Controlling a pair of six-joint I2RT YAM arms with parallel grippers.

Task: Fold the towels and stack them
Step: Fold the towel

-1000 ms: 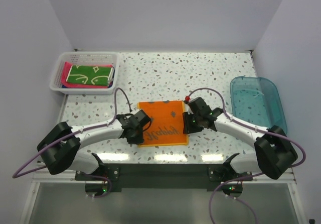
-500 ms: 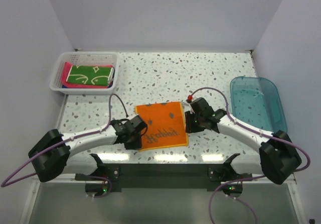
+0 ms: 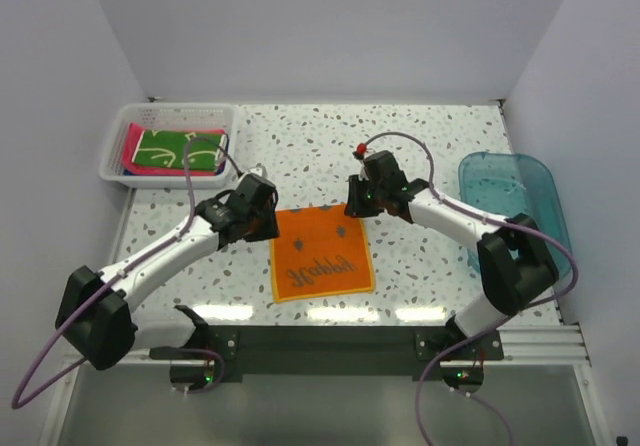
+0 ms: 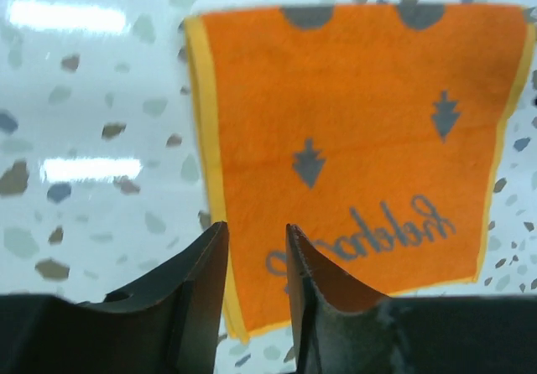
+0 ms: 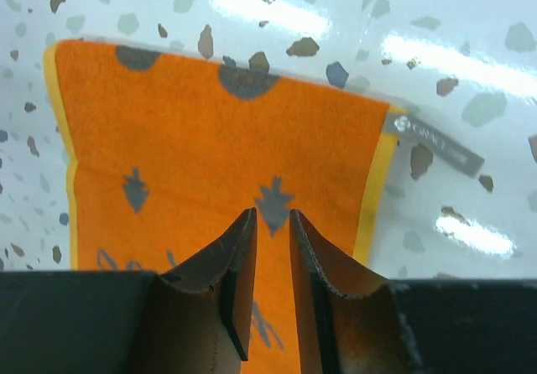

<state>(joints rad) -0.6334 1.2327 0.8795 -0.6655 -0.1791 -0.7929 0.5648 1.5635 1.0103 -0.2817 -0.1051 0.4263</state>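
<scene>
Orange square towel with grey lettering (image 3: pixel 322 254) flat on the speckled worktop (image 3: pixel 430 141), left fingers (image 4: pixel 201 282) slightly apart, empty, over its left border, right fingers (image 5: pixel 228 282) likewise over its far right corner, green towel (image 3: pixel 180 150) atop pink towel (image 3: pixel 128 152) in the white slotted basket (image 3: pixel 165 109)

The orange towel (image 3: pixel 320 252) under my arms (image 3: pixel 165 256) had a yellow border, grey lettering, small grey arrow-like marks and grey half-discs at one edge. Its label (image 5: pixel 435 144) was grey. The table (image 3: pixel 300 146) was white with grey and brown flecks. In the white basket (image 3: pixel 170 112) I saw a green towel (image 3: pixel 178 150) with yellow lines and a pink towel (image 3: pixel 129 151). The tub (image 3: pixel 505 201) was clear blue. My arms were white and black.
</scene>
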